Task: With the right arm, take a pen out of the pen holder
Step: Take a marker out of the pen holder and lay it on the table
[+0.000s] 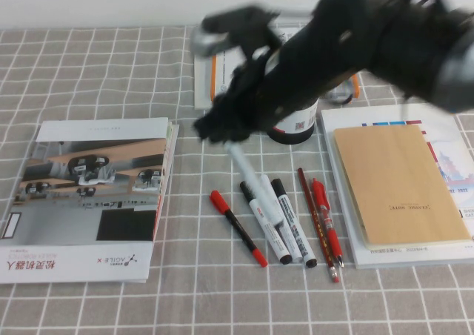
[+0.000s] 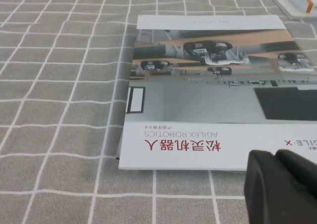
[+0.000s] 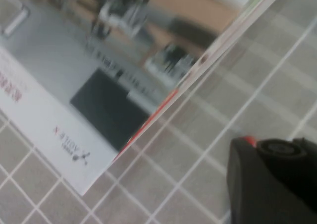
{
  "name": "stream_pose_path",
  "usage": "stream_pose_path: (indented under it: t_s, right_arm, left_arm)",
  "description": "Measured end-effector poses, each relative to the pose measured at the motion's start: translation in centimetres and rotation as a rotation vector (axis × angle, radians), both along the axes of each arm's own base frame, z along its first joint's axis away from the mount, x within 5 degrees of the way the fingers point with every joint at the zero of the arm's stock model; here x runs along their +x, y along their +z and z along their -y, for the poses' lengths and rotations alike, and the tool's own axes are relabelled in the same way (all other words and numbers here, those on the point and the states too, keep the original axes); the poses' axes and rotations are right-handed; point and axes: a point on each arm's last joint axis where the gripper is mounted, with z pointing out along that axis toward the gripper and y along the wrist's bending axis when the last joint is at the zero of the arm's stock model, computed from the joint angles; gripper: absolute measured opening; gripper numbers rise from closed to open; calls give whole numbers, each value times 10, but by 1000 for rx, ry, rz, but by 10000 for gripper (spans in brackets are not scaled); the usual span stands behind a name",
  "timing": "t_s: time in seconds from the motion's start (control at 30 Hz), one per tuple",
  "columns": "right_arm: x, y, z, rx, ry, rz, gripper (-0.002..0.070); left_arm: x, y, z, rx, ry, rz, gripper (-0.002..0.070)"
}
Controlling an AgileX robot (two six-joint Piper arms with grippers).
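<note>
Right gripper (image 1: 222, 127) sits just left of the pen holder (image 1: 292, 127) and looks clamped on the top end of a white pen (image 1: 241, 161). Motion blur hides the exact contact. The pen is out of the holder and hangs tilted, with its lower end pointing down toward the loose pens (image 1: 285, 220) lying in front of the holder.

Step in hand, my read: extraction is done and the pen is being carried clear to be set down.
- Hold a firm grip, since a tilted pen can swing or slip.
- Move away from the holder before lowering so the arm doesn't knock it over.
- Aim for bare cloth (image 1: 192, 276) left of the loose pens, not onto them, because they would roll.
- Lower until the tip touches, then release.

A booklet (image 1: 92, 198) lies far left of the holder and a brown notebook (image 1: 396, 183) to its right.

Left gripper (image 2: 275, 157) is parked short of the booklet's near edge. I can't tell whether it is open or closed.
</note>
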Motion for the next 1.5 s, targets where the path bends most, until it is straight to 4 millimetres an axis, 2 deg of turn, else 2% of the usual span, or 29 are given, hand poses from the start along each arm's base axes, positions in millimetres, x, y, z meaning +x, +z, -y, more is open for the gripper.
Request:
stream_pose_path:
  t_s: [0.17,0.37,0.77,0.97,1.27,1.5]
  right_arm:
    - [3,-43,-21,-48,6,-96,107]
    - [8,-76,-34,-61,-4,-162,107]
    - [27,-101,-54,-48,-7,-176,107]
    - [29,-118,-56,-67,-9,-202,107]
    - [30,-126,-59,-69,-10,-209,107]
    - [31,-132,-60,-72,-13,-211,175]
  left_arm:
    - [0,0,0,0,0,0,-5]
    - [0,0,0,0,0,0,-5]
    - [0,0,0,0,0,0,-5]
    - [0,0,0,0,0,0,-5]
    - [0,0,0,0,0,0,-5]
    - [0,0,0,0,0,0,-5]
